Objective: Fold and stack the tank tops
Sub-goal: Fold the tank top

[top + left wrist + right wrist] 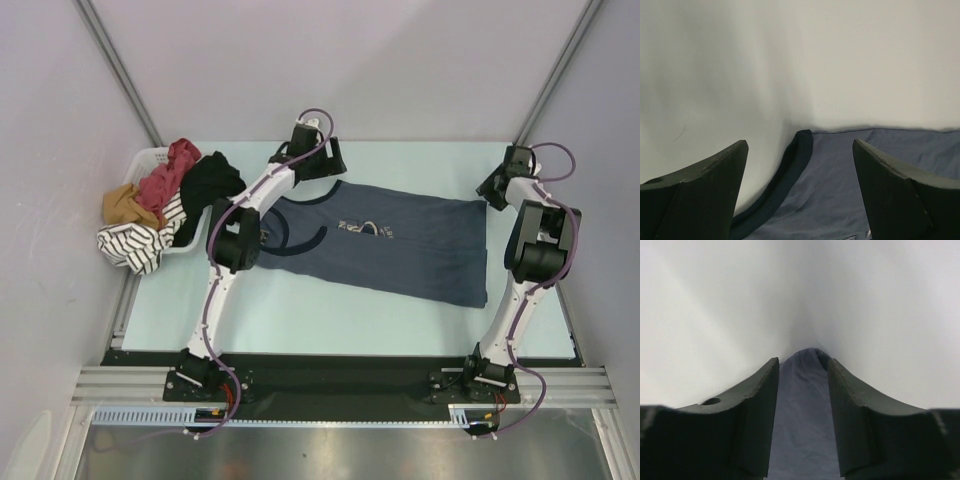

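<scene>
Two far corners of the slate blue-grey cloth tank top (410, 250) likely need pinching before you fold: left gripper (800, 144) spread, right gripper (803, 360) hold unclear.

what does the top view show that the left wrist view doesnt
Only the top view: the right arm, the basket of clothes at the left, and the whole blue-grey tank top lying flat. Only the left wrist: the dark trim up close, seen between the fingers of the open left end effector. Both: the tank top and the table.
</scene>
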